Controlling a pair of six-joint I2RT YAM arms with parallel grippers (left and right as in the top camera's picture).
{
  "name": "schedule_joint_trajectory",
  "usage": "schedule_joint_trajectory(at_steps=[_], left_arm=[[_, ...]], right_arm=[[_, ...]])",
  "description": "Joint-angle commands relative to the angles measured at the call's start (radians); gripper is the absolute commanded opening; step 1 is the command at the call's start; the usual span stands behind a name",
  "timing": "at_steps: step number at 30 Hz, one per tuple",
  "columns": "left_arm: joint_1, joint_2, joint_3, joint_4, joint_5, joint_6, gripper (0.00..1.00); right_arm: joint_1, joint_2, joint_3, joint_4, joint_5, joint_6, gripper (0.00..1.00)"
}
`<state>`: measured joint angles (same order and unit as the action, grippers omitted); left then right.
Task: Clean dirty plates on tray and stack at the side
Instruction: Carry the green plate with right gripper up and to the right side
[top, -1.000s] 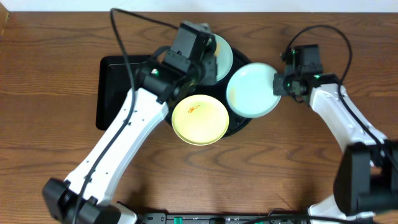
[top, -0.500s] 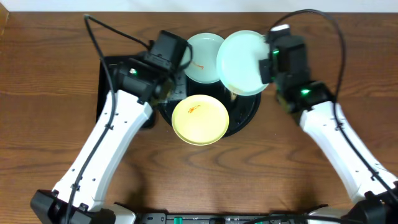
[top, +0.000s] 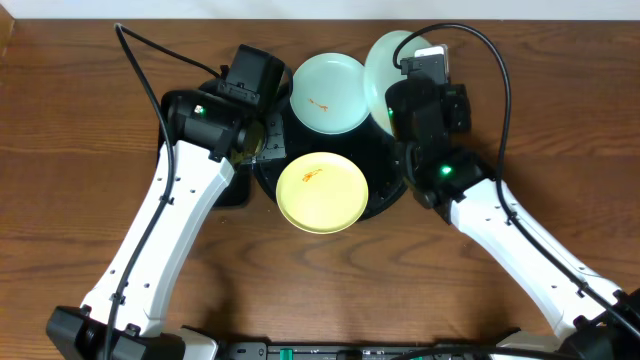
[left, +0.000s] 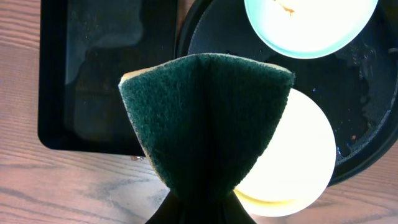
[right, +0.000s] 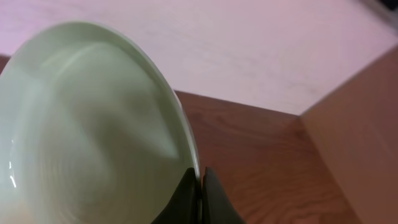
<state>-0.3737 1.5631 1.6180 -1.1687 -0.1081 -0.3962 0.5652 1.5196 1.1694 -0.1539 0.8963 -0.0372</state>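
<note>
The round black tray (top: 390, 180) holds a pale yellow plate (top: 321, 193) with an orange smear and a mint plate (top: 328, 93) with a smear at the back. Both show in the left wrist view, yellow plate (left: 305, 155) and mint plate (left: 311, 28). My right gripper (right: 199, 180) is shut on the rim of a second mint plate (right: 87, 137), held tilted up above the tray's back right (top: 385, 55). My left gripper (top: 250, 135) is shut on a green sponge (left: 205, 118), above the tray's left edge.
A rectangular black tray (left: 106, 74) lies left of the round tray, under my left arm. A pale wall (right: 249, 43) stands behind the table's back edge. Cables run off both arms.
My right arm has swung the mint plate from the tray's right side to the back, raising and tilting it on edge. My left gripper has moved left, uncovering the back mint plate.
</note>
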Motion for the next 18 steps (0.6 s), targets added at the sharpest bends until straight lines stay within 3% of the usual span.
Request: schedule_joint_trajectory(at_steps=[1,9,18], left_arm=[[0.005,-0.009,0.006,0.003,-0.013,-0.013,0.08],[0.005,-0.009,0.006,0.004,-0.013,-0.013,0.08],[0.005,-0.009,0.006,0.008,-0.013,-0.013,0.08]], right_arm=[[0.038,-0.002,-0.018,0.036,0.163,0.025,0.01],[0.106,-0.002,-0.023,0.094,0.263,0.011,0.01],[0.185,-0.002,-0.023,0.203,0.342,-0.152,0.01]])
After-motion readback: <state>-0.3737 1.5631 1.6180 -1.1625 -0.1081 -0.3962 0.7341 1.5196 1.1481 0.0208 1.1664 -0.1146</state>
